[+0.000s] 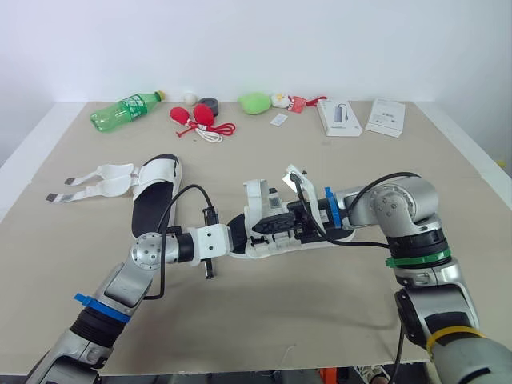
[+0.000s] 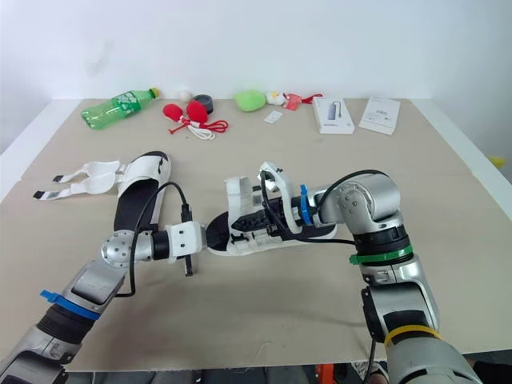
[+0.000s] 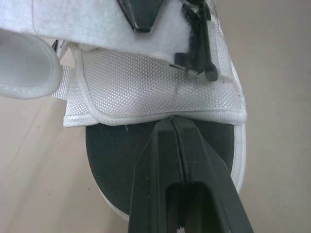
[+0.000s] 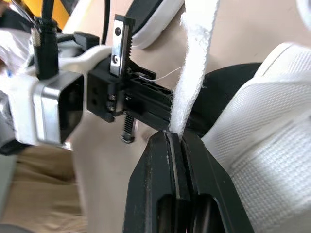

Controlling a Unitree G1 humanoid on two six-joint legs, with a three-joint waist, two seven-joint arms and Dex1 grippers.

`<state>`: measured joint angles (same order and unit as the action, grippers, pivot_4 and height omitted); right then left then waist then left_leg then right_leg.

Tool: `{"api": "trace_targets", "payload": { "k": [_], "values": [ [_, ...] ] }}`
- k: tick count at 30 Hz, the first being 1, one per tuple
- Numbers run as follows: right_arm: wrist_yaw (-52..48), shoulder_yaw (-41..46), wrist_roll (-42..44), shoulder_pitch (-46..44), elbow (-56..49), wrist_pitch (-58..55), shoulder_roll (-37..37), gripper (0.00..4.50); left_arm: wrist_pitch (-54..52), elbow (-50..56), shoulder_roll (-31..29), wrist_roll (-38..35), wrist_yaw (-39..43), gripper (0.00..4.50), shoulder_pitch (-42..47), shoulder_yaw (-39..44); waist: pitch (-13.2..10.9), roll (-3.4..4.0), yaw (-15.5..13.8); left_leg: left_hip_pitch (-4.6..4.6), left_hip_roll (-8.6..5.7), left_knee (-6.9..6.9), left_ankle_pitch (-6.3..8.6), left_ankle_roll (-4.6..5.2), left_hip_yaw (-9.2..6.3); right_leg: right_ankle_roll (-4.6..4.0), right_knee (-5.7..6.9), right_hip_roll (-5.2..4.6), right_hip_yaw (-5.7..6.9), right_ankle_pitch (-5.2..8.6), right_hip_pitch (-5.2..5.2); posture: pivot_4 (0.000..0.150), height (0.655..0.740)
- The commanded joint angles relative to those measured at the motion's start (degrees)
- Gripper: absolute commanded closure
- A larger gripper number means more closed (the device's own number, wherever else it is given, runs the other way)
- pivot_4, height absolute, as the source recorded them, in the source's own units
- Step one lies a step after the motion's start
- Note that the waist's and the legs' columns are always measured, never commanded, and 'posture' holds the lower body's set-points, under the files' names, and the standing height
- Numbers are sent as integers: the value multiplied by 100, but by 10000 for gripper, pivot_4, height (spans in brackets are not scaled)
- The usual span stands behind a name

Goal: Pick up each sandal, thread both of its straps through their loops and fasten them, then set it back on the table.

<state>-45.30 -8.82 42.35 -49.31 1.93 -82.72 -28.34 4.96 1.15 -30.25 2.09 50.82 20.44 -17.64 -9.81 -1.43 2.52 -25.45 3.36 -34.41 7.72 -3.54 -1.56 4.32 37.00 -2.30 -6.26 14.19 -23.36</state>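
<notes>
Item 1: sandal (image 1: 260,204), white mesh upper on a black sole, at the table's (image 1: 280,320) centre, lying between the two grippers with its length running from 3 to 9 o'clock.

Item 2: left gripper (image 3: 173,121), at the sandal's 9 o'clock end. Fingers are pressed together, tips pinching the rim of the mesh upper (image 3: 146,87) just above the sole (image 3: 112,155).

Item 3: right gripper (image 4: 175,133), reaching in from 3 o'clock over the sandal. Fingers are closed on a white fuzzy strap (image 4: 194,73), which rises upright from between the tips. The left gripper's black fingers sit just beyond it.

Item 4: second sandal (image 1: 154,200), at 10 o'clock from the first, flat on the table, apart from both grippers. Its two straps (image 1: 104,180) are unfastened and splayed toward 9 o'clock.

Item 5: sundries along the 12 o'clock edge, well apart from the sandals: green bottle (image 1: 126,110) at 11 o'clock, red objects with a cord (image 1: 196,116), a green lump (image 1: 254,102) near 12, and two white boxes (image 1: 338,117) toward 1 o'clock.
</notes>
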Motion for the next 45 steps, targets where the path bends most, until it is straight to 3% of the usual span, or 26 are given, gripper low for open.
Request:
{"api": "trace_targets", "payload": {
  "k": [1,20,36,37,40,45],
  "values": [
    [-188,-462,-242,149,-79,280,-233,43651,-176,-303,-74,241,64,45000,-136,-189,0,-1,0,0,0,0,0,0,0,0,0,0,0,0,0,1500,7400],
    [-1156,-852,-433,40,-370,924,-518,43651,-177,-354,-92,247,69,45000,-93,-184,1,0,0,1,-1,5,1,-1,0,0,-1,1,1,6,2,1500,7400],
    [-1220,-1172,-880,471,-924,1668,-637,43651,-228,-264,-127,235,65,45000,-140,-184,5,-2,14,11,1,11,2,-3,-1,-3,0,3,2,10,1,1500,7400],
    [-1252,-1109,-820,424,-894,1614,-621,37729,-231,-259,-130,235,67,45000,-143,-184,5,-3,15,12,1,11,2,-3,-1,-3,-1,3,1,10,1,1500,7400],
    [-1212,-889,-781,271,-748,1644,-508,27101,-239,-246,-138,234,74,45000,-145,-185,4,-3,14,12,2,12,2,-3,1,-4,0,2,1,10,2,1500,7400],
    [-894,-282,-590,-372,-4,1256,-4,25686,-253,-204,-141,240,66,45000,-167,-193,1,0,18,7,2,11,1,-2,0,-10,4,5,1,1,5,1500,7400]
  ]
}}
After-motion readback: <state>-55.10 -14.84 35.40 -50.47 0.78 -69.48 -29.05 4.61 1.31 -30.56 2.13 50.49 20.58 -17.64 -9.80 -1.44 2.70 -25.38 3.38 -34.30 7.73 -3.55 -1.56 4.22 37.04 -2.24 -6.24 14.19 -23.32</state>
